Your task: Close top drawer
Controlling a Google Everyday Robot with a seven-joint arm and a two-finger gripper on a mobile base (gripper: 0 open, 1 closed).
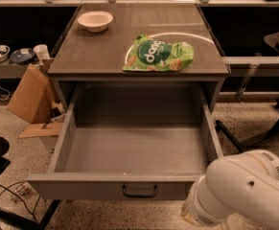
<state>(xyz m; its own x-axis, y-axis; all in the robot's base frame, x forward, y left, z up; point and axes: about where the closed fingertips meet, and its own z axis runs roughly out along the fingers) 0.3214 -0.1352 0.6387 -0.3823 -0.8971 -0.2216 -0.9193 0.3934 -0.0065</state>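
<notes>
The top drawer is a wide, deep grey box pulled far out of the cabinet toward me, and its inside is bare. A small dark loop handle sits at the centre of its front panel. My white arm fills the bottom right corner, covering the drawer's front right corner and reaching lower than the panel. The gripper is near the bottom edge of the view, and its fingers show.
A green snack bag and a white bowl lie on the cabinet top. A cardboard box leans at the left by a cup. Black stand legs cross the floor at the right. Cables lie at bottom left.
</notes>
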